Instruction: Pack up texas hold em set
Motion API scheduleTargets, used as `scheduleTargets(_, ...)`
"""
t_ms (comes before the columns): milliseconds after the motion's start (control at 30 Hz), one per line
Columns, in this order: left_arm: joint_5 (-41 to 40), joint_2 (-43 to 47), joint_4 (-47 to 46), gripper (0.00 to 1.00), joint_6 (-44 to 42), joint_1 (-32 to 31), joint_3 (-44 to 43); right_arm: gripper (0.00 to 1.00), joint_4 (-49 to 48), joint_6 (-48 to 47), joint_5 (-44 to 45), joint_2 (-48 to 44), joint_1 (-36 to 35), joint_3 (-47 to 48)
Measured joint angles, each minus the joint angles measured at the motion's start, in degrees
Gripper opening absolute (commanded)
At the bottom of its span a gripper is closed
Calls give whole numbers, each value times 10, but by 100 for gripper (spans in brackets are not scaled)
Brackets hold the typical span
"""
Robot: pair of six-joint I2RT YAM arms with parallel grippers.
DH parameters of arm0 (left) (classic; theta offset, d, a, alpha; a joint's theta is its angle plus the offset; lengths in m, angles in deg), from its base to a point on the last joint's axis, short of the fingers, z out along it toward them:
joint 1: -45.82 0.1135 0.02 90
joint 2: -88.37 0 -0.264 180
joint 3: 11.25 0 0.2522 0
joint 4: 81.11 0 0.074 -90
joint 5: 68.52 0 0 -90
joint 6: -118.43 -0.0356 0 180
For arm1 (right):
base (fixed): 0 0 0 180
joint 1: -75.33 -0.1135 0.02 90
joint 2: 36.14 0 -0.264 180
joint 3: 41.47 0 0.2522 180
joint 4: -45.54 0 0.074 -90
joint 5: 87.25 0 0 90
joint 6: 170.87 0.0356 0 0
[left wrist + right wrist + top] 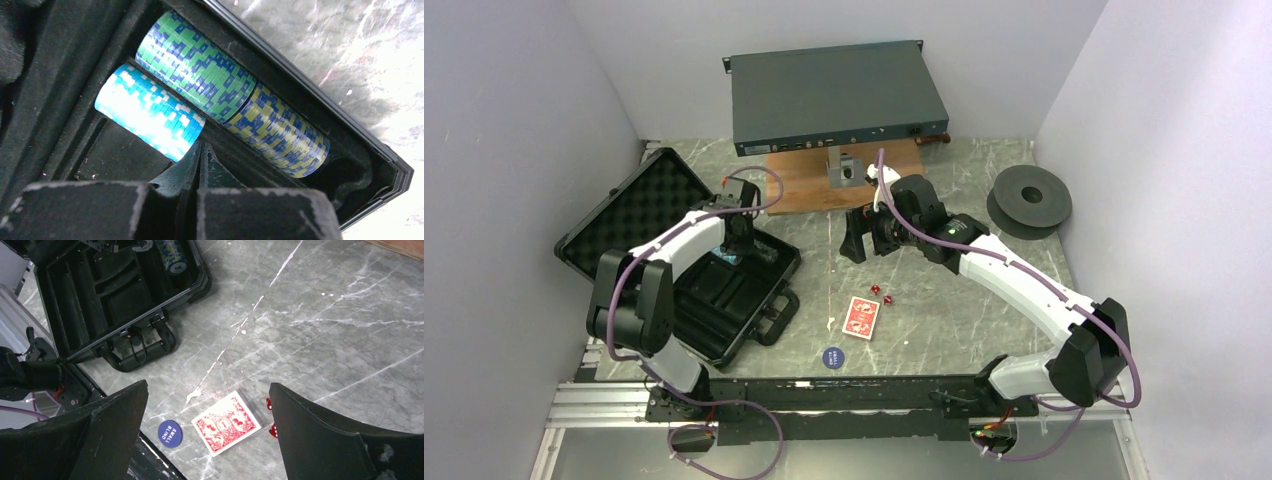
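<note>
The black briefcase (624, 215) lies open at the left, foam lid back, handle (776, 318) facing the table centre. My left gripper (732, 252) is shut and empty inside the case, its fingertips (201, 155) pressed together beside a teal-and-white chip stack (150, 110). A green-blue stack (197, 67) and a yellow-blue stack (280, 132) lie in the neighbouring slot. My right gripper (856, 240) is open and empty, above the table. Below it lie the red-backed card deck (226, 422), two red dice (272, 430) and the blue "small blind" disc (169, 432).
A large grey flat rack box (834, 95) sits on a wooden stand (804, 180) at the back. A dark grey spool (1029, 200) lies at the right. Grey walls close in both sides. A metal rail (824, 395) runs along the near edge.
</note>
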Motion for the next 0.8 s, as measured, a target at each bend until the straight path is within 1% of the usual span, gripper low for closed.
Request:
scheduleTargets(33,0,0,2,11,0,0,-3,94,0,0,0,0,0,0)
scheduleTargets(67,0,0,2,17,-1,1,-6,94,0,0,0,0,0,0)
scheduleTargets(100,1,0,2,25,-3,2,-9,94,0,0,0,1,0,0)
scheduleTargets(167,7,8,0,46,-5,5,-11,94,0,0,0,1,0,0)
scheduleTargets(200,12,18,2,54,-6,5,-11,94,0,0,0,1,0,0)
scheduleTargets(267,21,48,3,65,-9,5,-9,94,1,0,0,2,0,0)
scheduleTargets(300,30,92,5,66,-10,5,-8,94,3,0,0,5,0,0)
scheduleTargets(400,46,171,14,70,-16,5,-8,95,9,4,2,11,0,0)
scheduleTargets(567,70,306,45,69,-39,5,6,100,30,44,31,15,0,0)
scheduleTargets(667,76,384,69,71,-55,5,35,100,46,85,52,15,0,0)
scheduleTargets(800,65,485,74,78,-66,5,105,100,47,136,71,15,0,-14)
